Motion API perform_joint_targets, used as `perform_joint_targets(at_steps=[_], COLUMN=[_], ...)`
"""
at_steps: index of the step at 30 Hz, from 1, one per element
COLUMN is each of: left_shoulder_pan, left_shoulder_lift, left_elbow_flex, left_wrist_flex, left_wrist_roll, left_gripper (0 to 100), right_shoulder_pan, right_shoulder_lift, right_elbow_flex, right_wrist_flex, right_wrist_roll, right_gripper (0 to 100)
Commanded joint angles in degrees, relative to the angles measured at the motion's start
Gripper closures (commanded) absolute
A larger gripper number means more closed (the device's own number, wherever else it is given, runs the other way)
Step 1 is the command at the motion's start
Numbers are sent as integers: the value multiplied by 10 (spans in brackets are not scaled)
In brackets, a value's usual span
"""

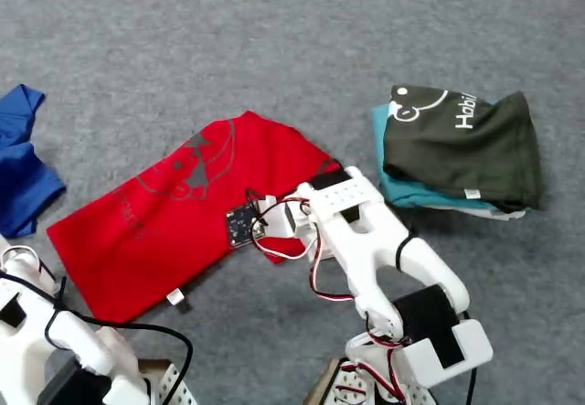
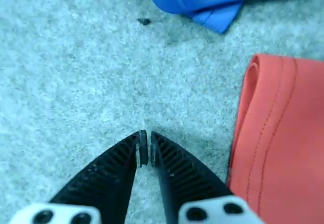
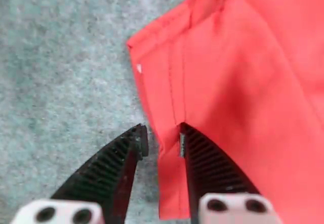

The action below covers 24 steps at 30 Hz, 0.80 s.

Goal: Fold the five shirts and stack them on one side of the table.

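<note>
Blue jersey lies crumpled at the far left edge of the table (image 1: 274, 48): the blue shirt (image 1: 23, 163), not yet folded. Near it, the left gripper (image 2: 145, 148) hangs low over the grey felt-like covering with its tips pressed together on nothing, just beside a rolled edge of the red shirt (image 1: 174, 213).

The red shirt sits mid-table, spread in a long slanted shape with one side already turned in. It reads as thin knit cotton, so I judge it light, limp and prone to sag or bunch when lifted. It would also probably drag on the rough covering rather than slide.

At its right-hand edge, the right gripper (image 3: 161, 138) has its fingers slightly parted and straddles the stitched hem. One finger rests over the cloth and the other over the bare covering. The hem is doubled and firmer than the body, so it seems the best place to pinch, close to the corner, to carry the whole edge across.

Farthest right is the stack of folded shirts: a dark shirt (image 1: 466, 149) on top, a teal shirt (image 1: 402, 186) under it and a white shirt (image 1: 501, 211) just peeking out below.
</note>
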Motion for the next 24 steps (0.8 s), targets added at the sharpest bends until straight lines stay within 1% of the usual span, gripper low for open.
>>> perform_joint_targets(at_steps=[1, 7, 10, 12, 15, 17, 19, 22, 23, 24], left_shoulder_pan=[2, 11, 11, 11, 10, 10, 10, 10, 10, 10], left_shoulder_lift=[-2, -1, -1, -1, -1, -1, -1, -1, -1, -1], left_elbow_flex=[-4, -2, -2, -2, -2, -2, -2, -2, -2, -2], left_wrist_flex=[-8, -8, -8, -8, -8, -8, -8, -8, -8, -8], left_wrist_roll=[-1, -1, -1, -1, -1, -1, -1, -1, -1, -1], left_gripper=[968, 968, 968, 968, 968, 968, 968, 968, 968, 968], right_shoulder_pan=[9, 7, -18, -28, -29, -30, -30, -26, -26, -26], right_shoulder_lift=[0, -127, -167, -168, -168, -160, -135, -68, -49, -32], right_elbow_flex=[-8, -8, 9, 29, 69, 87, 87, 84, 73, 49], right_wrist_flex=[23, 70, 81, 60, -4, -25, -31, -75, -78, -61], right_wrist_roll=[8, 8, 8, 4, 4, 5, 5, 5, 5, 4], right_gripper=[853, 853, 843, 815, 811, 811, 811, 811, 811, 811])
